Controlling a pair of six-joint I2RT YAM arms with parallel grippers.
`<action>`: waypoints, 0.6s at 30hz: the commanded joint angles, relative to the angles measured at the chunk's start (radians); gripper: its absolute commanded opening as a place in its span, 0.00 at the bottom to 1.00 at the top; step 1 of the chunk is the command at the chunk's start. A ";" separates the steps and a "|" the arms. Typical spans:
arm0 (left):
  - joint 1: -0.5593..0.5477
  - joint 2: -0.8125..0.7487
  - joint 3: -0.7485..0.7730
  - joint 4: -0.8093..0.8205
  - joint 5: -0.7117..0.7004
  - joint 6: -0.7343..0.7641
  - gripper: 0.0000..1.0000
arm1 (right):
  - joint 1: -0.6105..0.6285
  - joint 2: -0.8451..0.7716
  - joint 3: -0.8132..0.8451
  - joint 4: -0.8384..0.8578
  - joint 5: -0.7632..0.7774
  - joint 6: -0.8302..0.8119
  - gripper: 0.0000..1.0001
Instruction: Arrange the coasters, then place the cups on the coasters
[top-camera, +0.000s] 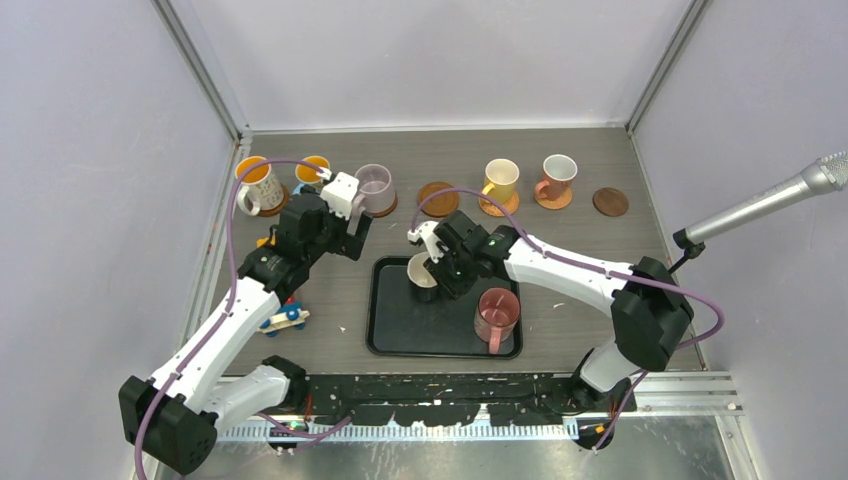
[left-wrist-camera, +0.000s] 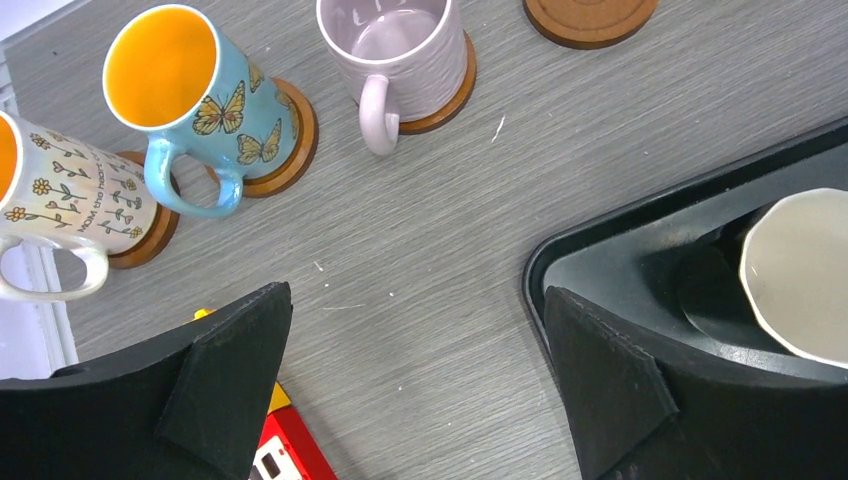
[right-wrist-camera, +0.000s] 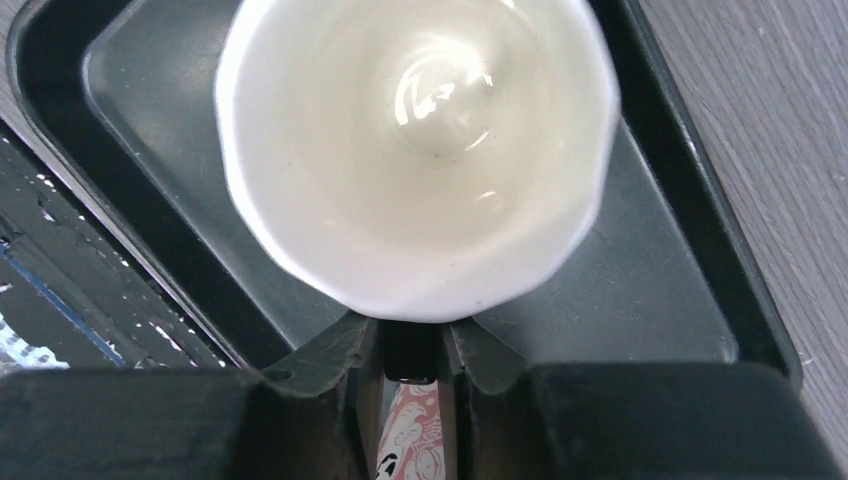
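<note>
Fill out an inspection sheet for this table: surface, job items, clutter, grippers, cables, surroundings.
Surface: grey wood-grain table, with a black tray near the front.
Job's things: five mugs sit on coasters; middle coaster and far-right coaster are bare; cream mug and pink mug are in the tray.
Clutter: toy block beside the left arm.
Grippers: left gripper open and empty; right gripper shut on the cream mug.
Cables: purple cables loop along both arms.
Surroundings: pale walls; microphone on the right.
</note>
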 joint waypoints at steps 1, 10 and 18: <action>0.006 -0.006 -0.007 0.065 -0.015 0.019 1.00 | 0.008 0.000 -0.012 0.044 0.042 -0.021 0.22; 0.007 -0.003 -0.003 0.072 -0.009 0.032 1.00 | 0.009 -0.074 0.060 0.000 0.050 -0.031 0.00; 0.007 0.031 0.022 0.084 -0.019 0.050 1.00 | 0.000 -0.152 0.159 0.029 0.072 -0.018 0.00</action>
